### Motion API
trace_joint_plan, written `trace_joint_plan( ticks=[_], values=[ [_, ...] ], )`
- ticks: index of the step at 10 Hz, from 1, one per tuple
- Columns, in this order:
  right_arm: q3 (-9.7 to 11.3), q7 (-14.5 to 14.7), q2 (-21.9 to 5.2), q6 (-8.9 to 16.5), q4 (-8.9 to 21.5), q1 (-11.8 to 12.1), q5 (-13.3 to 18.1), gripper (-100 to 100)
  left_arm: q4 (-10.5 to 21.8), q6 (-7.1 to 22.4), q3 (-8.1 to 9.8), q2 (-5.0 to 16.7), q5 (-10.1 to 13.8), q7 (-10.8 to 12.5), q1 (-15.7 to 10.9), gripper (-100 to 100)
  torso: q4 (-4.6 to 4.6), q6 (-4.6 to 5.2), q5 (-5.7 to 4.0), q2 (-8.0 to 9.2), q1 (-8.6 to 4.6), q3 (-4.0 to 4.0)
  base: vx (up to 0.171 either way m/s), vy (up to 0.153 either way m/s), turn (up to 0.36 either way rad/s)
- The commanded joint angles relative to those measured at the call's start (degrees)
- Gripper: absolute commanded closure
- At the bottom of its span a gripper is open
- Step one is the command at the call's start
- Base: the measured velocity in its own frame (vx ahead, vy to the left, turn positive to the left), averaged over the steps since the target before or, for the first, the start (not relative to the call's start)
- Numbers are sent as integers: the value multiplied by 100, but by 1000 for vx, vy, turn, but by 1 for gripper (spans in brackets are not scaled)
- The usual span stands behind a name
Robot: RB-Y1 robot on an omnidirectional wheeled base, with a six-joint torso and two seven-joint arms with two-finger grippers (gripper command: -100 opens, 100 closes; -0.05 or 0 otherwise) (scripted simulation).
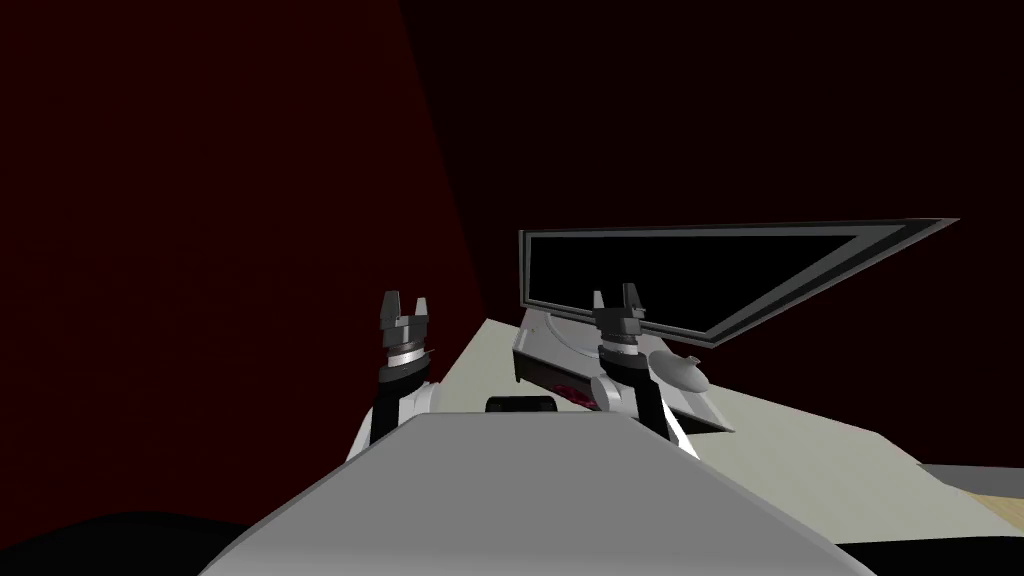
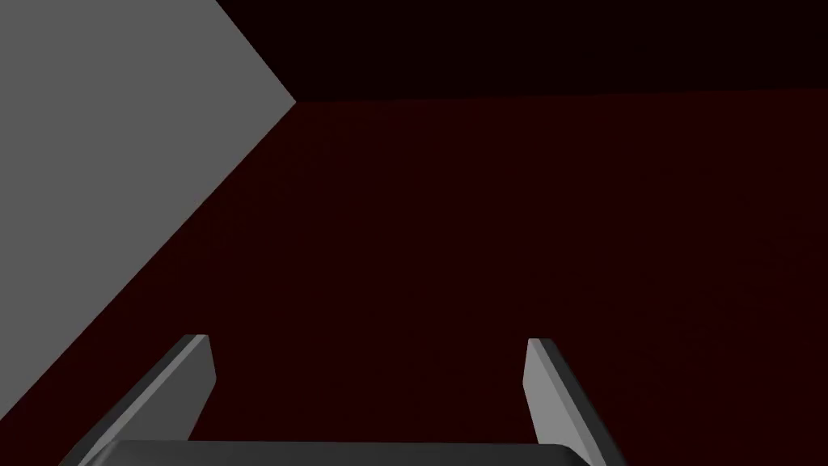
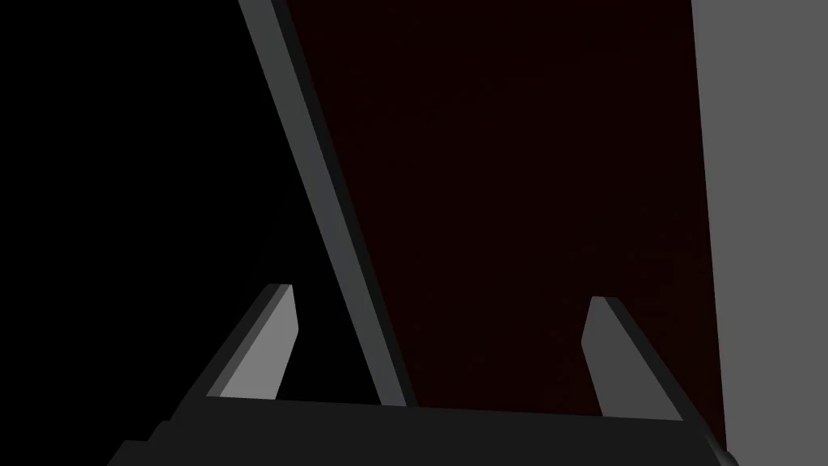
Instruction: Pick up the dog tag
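Note:
Both arms are raised in front of me. My left gripper point(image 1: 405, 303) is open and held up in front of the dark red wall, left of the cream tabletop point(image 1: 800, 450). In the left wrist view my left gripper point(image 2: 369, 344) has nothing between its fingers. My right gripper point(image 1: 618, 296) is open in front of a black screen with a grey frame point(image 1: 740, 325). In the right wrist view my right gripper point(image 3: 441, 295) is empty, with the frame's edge point(image 3: 323, 202) running past it. A small grey rounded object point(image 1: 680, 372) lies by my right forearm. I cannot tell whether it is the dog tag.
A flat grey slab-like unit point(image 1: 560, 350) sits on the tabletop below the screen, with a red patch point(image 1: 573, 392) on its dark front side. A small black part of my own body shows at the table's near edge. Dark red walls close in behind and to the left.

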Motion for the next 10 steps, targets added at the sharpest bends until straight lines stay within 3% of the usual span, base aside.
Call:
trace_joint_plan(
  ticks=[1, 5, 10],
  values=[
    [-77, -89, -178, 86, 73, 64, -64, -100, 0, 0, 0, 0, 0, 0, 0, 0, 0, 0, 0, 0, 0, 0, 14, 88, -113],
    [-344, -402, -456, 429, 338, 265, -283, -100, -1, 0, -2, -2, 0, 0, 1, 0, -7, 1, 21, -31, 95, -18, 72, 226, -129],
    [-864, -1032, -699, 1207, 880, 594, -716, -100, -1, -1, -2, -2, 0, 0, 1, 0, -10, 0, 23, -44, 105, -26, 92, 272, -170]
  ],
)
